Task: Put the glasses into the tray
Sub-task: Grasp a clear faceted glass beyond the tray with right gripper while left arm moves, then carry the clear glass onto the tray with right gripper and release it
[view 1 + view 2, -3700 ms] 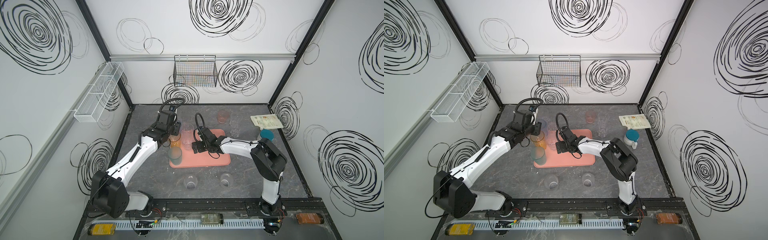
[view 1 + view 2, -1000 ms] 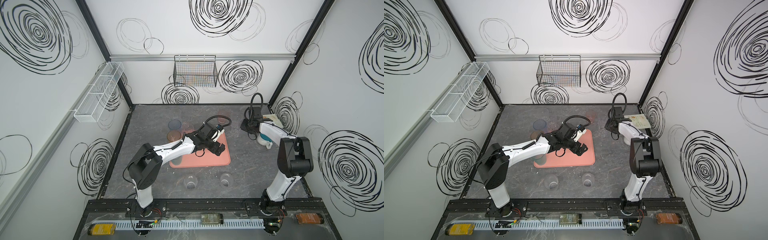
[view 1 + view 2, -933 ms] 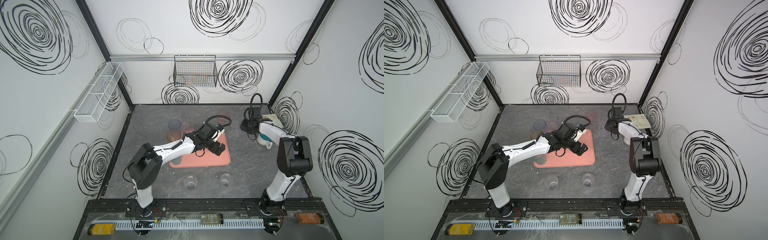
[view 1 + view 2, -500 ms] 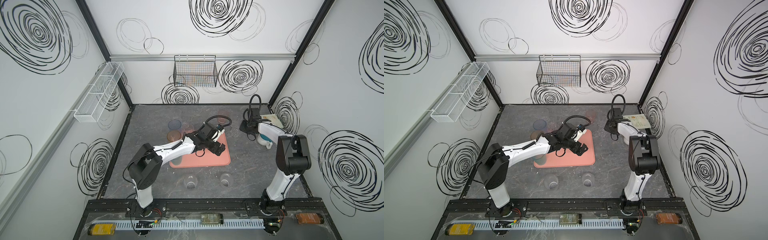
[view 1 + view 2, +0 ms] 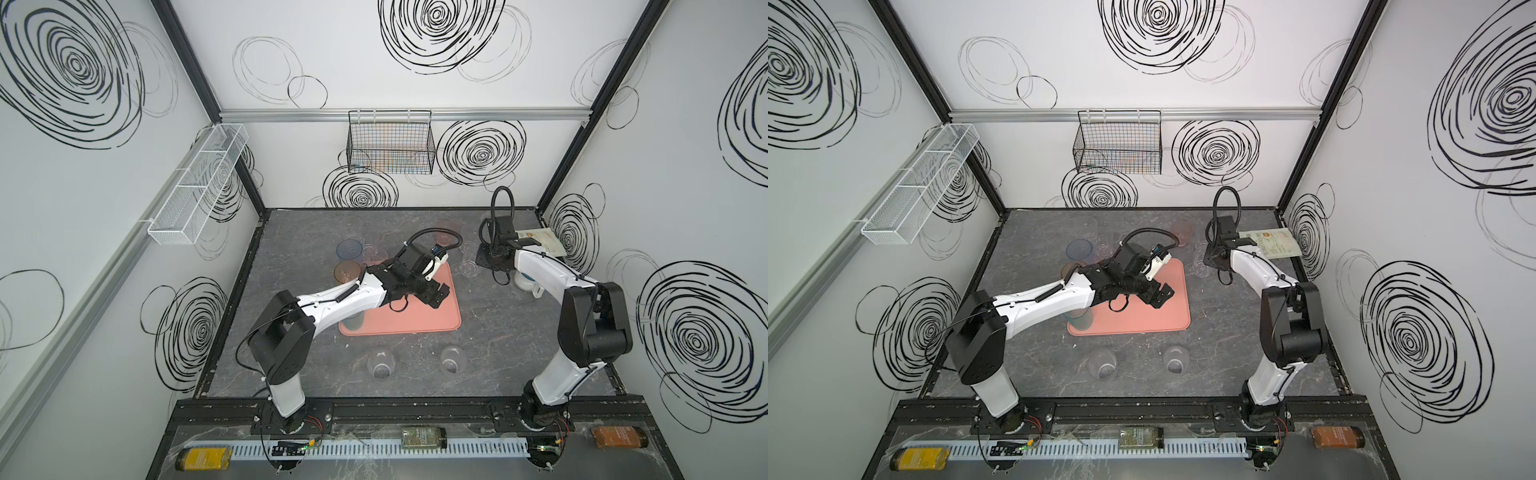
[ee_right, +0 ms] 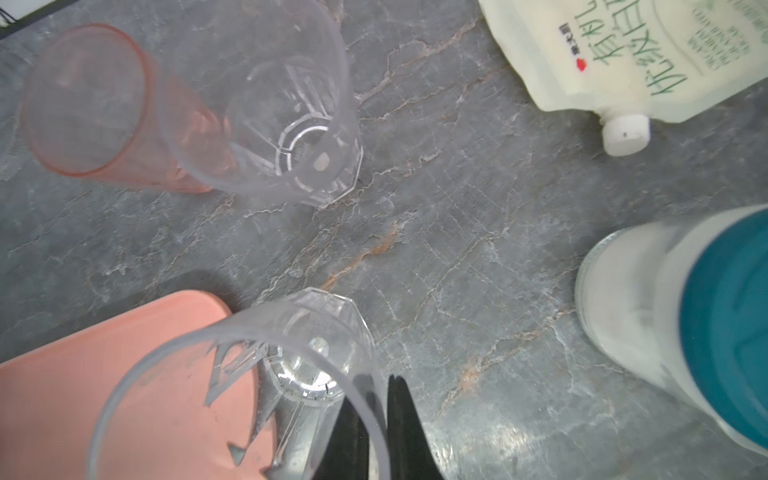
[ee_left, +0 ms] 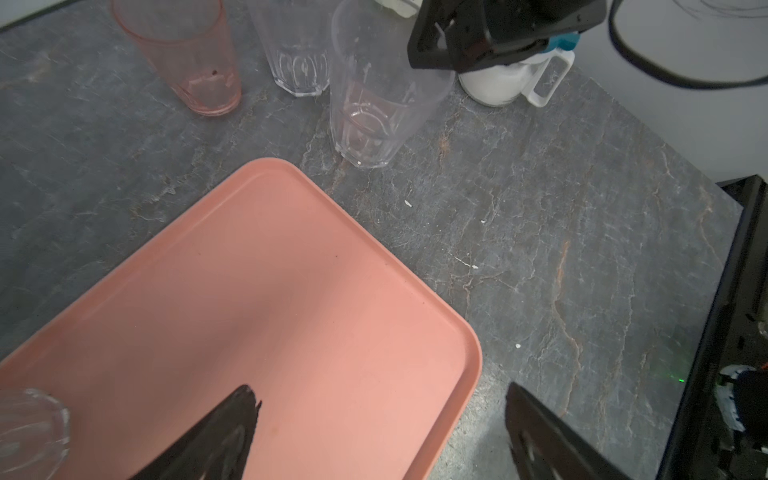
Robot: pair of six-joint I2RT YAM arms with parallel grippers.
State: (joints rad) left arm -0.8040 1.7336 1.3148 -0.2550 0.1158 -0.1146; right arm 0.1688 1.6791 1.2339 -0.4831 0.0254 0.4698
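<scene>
In both top views your right gripper (image 5: pixel 484 261) (image 5: pixel 1211 259) sits at 2 o'clock from the tray (image 5: pixel 415 318) (image 5: pixel 1142 322). It is closed on a clear tumbler (image 5: pixel 469 269) (image 5: pixel 1200 269) standing just outside the tray's corner. Your left gripper (image 5: pixel 438 293) (image 5: pixel 1160 297) hangs over the tray's 3 o'clock area, likely parked clear of the incoming arm. A teal glass (image 5: pixel 355 322) stands on the tray at 8 o'clock, half under the left arm. A blue glass (image 5: pixel 350 249) and an amber glass (image 5: pixel 347 271) stand by the 10 o'clock corner (the arm hides whether either is inside the rim). Two clear glasses (image 5: pixel 382 365) (image 5: pixel 452 359) wait on the table at 6 and 5 o'clock.

The left wrist view shows the left gripper (image 7: pixel 380 386) with fingers spread wide and empty above bare tray floor (image 7: pixel 291 311). Another clear glass (image 7: pixel 29 432) stands on the tray, so you have plenty of room.

In the right wrist view, the fingers (image 6: pixel 405 432) pinch the tumbler's (image 6: pixel 249 395) wall, one inside the rim and one outside. That grip probably suits a glass too wide to span. The tumbler's base lies just beside the tray corner (image 6: pixel 104 353); I cannot tell whether it has left the table. A pink glass (image 6: pixel 91 104) and a second clear tumbler (image 6: pixel 270 124) stand slightly apart farther off. The teal-lidded jug (image 6: pixel 685 311) and the pouch (image 6: pixel 623 54) are not yours to move.
</scene>
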